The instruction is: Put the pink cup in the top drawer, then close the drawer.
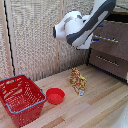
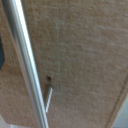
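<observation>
High beside the dresser (image 1: 111, 47), at its exterior-view left, the white arm (image 1: 82, 27) slants down from the upper corner, wrist bent toward the top drawer (image 1: 114, 35). Its claw is open. No pink cup shows. Up close, the wrist view shows a silver bar handle (image 2: 27, 65) across brown wood.
</observation>
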